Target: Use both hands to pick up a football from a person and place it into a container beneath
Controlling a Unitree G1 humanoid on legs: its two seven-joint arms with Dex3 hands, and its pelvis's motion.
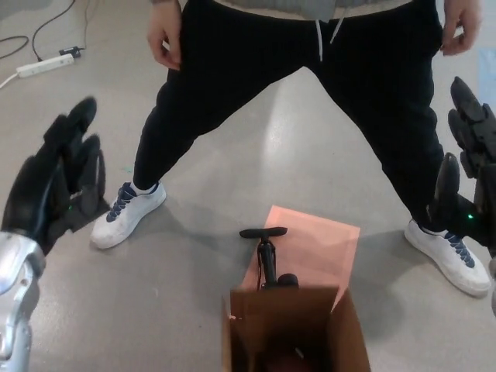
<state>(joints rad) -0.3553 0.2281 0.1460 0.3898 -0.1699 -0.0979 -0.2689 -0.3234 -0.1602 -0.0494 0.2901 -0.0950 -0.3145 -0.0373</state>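
Note:
A dark brown football (280,361) lies deep inside the open cardboard box (343,341) at the bottom centre; only a dim part of it shows. My left hand (62,180) is held out wide at the left edge, open, fingers spread, holding nothing. Far off at the right edge, my right hand (470,167) is also open and empty. Both hands are well apart from the box.
A person in black trousers (232,85) and white shoes (128,213) stands astride in front of me, hands hanging at the sides. A black stand (266,256) rests on a pink sheet (325,248) behind the box. A power strip (46,65) lies far left.

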